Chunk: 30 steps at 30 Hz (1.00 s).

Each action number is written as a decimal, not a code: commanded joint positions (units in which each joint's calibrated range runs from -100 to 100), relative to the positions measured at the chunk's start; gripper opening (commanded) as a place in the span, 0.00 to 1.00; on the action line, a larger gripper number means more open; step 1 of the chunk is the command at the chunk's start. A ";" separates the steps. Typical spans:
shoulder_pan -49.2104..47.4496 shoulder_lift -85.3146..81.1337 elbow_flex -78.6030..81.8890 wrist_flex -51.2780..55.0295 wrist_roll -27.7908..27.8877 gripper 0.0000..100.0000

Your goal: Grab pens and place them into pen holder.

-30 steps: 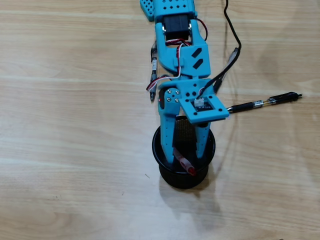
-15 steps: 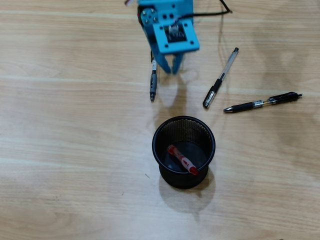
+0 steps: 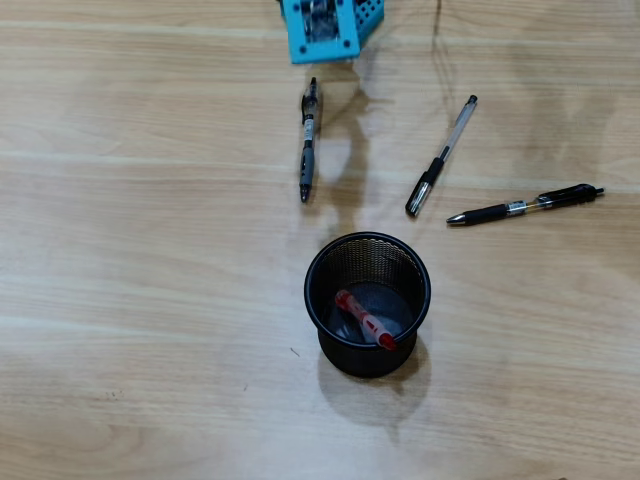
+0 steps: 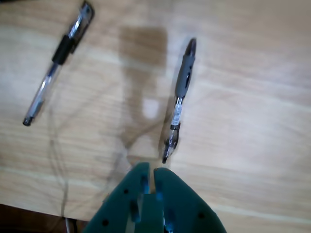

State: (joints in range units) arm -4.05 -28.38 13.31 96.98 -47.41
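Observation:
The black mesh pen holder stands in the lower middle of the overhead view with the red and clear pen lying inside it. The dark grey pen lies above it, the clear-barrelled pen with black cap to its right, and the black pen with silver band further right. In the wrist view my gripper is shut and empty, its tips just short of the dark grey pen's near end. The clear-barrelled pen lies at the upper left there.
The turquoise hand end of the arm sits at the top edge of the overhead view. The wooden table fills both views. Its near edge shows at the lower left of the wrist view.

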 commanded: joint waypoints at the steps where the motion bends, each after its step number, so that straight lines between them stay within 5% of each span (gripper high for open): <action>1: 2.36 -4.11 10.31 -4.36 -0.18 0.02; 16: 5.74 -5.64 40.54 -41.08 -0.18 0.02; 30: 6.75 -4.11 37.28 -28.32 -0.13 0.08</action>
State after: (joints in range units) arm 2.24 -32.63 54.30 65.21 -47.41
